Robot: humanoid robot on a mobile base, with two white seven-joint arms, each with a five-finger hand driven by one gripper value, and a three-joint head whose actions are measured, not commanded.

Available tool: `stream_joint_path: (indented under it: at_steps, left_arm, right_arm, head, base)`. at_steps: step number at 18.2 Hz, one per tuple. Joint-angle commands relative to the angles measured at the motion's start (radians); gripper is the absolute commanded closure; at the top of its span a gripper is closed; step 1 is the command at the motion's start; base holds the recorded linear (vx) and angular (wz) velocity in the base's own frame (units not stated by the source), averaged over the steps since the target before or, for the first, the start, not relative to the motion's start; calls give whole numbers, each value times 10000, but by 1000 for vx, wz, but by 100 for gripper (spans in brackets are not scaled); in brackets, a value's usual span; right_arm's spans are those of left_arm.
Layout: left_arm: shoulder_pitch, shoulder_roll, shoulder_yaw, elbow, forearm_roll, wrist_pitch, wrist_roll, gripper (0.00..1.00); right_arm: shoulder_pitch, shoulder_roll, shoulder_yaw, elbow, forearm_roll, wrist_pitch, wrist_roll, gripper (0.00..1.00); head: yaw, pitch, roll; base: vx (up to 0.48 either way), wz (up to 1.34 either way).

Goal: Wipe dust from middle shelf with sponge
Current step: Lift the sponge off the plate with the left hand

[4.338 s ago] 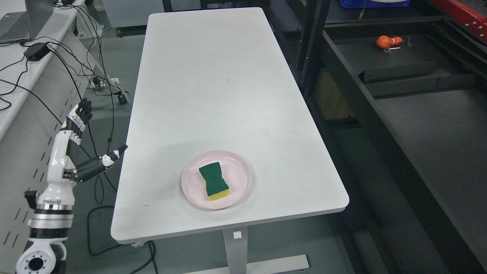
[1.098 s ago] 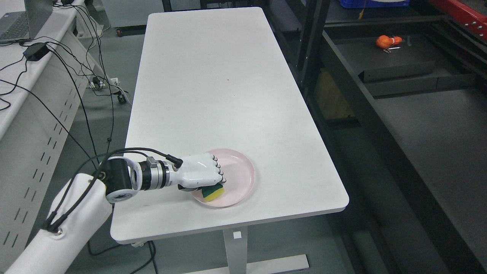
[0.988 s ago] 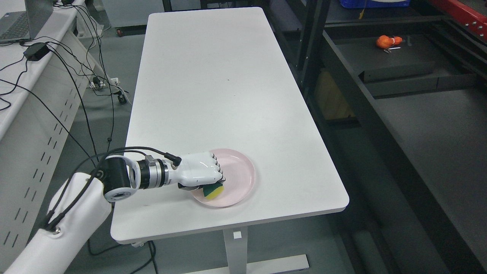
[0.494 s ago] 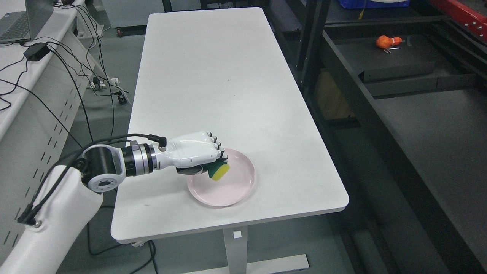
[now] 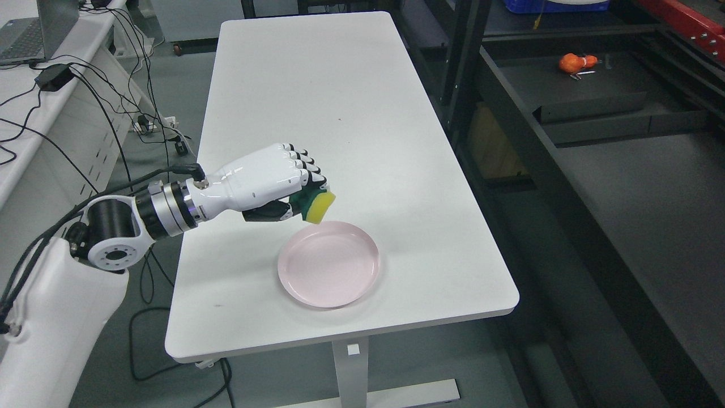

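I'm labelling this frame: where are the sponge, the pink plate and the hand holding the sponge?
sponge [image 5: 318, 207], head view, yellow end face.
pink plate [image 5: 328, 269], head view, bare middle.
left hand [image 5: 257, 180], head view, white back.

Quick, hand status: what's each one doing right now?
Left hand: closed on the sponge, lifted above the pink plate.
Right hand: not in view.

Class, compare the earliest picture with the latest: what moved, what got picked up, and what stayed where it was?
The left hand came in from the table's left side, closed on the sponge lying in the pink plate, and lifted it up clear of the plate. The plate, now empty, stayed in place on the white table.
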Motion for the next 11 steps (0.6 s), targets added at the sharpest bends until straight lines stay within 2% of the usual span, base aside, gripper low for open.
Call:
stream_joint_path:
  at_steps: [1, 11]
  left_arm:
    - [39, -210, 984, -582, 383, 7, -2, 100]
    - [115, -164, 1291, -597, 382, 7, -49, 100]
  right_arm:
    - [0, -175, 0, -174, 0, 733, 7, 0]
    - [0, -175, 0, -174, 0, 733, 7, 0]
  head:
    - [0, 0, 0]
    - [0, 0, 0]
  base:
    - [-10, 0]
    - [-54, -9]
